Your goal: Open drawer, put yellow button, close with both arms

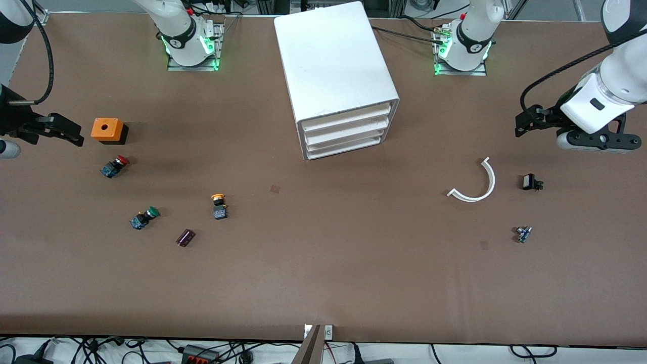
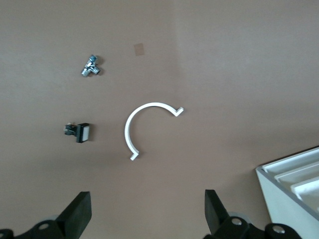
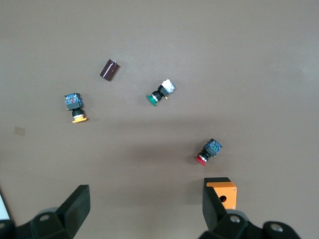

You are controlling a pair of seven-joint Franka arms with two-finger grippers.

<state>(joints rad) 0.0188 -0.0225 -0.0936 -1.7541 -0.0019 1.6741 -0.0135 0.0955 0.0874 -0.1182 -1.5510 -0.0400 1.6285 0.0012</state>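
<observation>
The white cabinet stands at the table's middle between the two arm bases, its three drawers facing the front camera. The uppermost drawer is pushed in. The yellow button lies on its side on the table, nearer the front camera than the cabinet and toward the right arm's end; it also shows in the right wrist view. My right gripper hangs open and empty over the table beside an orange box. My left gripper hangs open and empty over the left arm's end of the table, with a corner of the cabinet in its view.
Near the yellow button lie a red-capped button, a green-capped button, a small dark cylinder and the orange box. Toward the left arm's end lie a white curved strip, a small black switch and a small metal part.
</observation>
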